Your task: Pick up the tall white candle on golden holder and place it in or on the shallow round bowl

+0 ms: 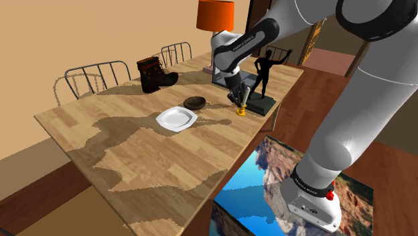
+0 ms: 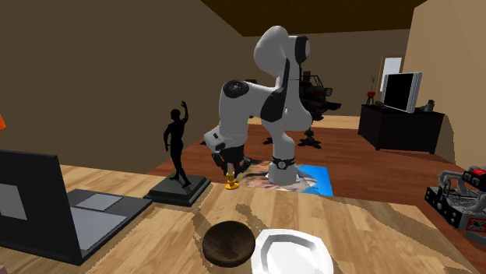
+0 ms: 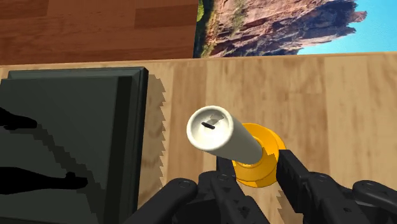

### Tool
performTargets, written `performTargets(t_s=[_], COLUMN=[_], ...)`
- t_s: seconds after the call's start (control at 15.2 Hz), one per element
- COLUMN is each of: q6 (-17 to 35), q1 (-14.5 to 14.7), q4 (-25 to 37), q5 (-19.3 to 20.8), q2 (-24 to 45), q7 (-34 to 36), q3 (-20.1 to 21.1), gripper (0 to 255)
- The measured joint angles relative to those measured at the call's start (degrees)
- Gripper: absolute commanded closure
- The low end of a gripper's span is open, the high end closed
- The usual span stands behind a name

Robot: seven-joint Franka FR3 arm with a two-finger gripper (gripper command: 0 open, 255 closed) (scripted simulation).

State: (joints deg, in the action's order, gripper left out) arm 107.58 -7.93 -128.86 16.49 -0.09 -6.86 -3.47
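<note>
A tall white candle (image 3: 219,132) stands on a golden holder (image 3: 257,162) on the wooden table, right beside the statue's dark base (image 3: 70,137). My black gripper (image 3: 257,177) is shut on it, with the fingers (image 3: 291,172) clasping the holder's stem from both sides. From the shoulder view the gripper (image 1: 238,99) comes down over the candle (image 1: 244,100), and the golden foot (image 1: 241,112) rests at the table surface near the edge. In the second exterior view the golden holder (image 2: 230,185) shows under the gripper (image 2: 229,171). The dark brown shallow round bowl (image 1: 195,102) (image 2: 228,243) lies a short way off.
A white plate (image 1: 177,119) (image 2: 294,253) lies next to the bowl. A black dancer statue (image 1: 263,70) on its base, a laptop (image 2: 47,210), a boot (image 1: 155,74) and an orange lamp (image 1: 216,15) stand around. The table's edge (image 1: 268,127) runs close by the candle.
</note>
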Motion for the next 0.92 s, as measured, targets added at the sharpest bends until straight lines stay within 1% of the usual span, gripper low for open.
performTargets(t_s=[0.66, 0.86, 0.92], q6=[-7.4, -9.3, -9.8], q1=[0.1, 0.2, 0.4], q4=[3.7, 4.9, 6.3], q5=[-0.4, -0.6, -0.8], q2=[-3.9, -4.6, -3.7], q7=[-1.9, -2.1, -2.0], q3=[0.1, 0.3, 0.4], gripper=[255, 255, 255])
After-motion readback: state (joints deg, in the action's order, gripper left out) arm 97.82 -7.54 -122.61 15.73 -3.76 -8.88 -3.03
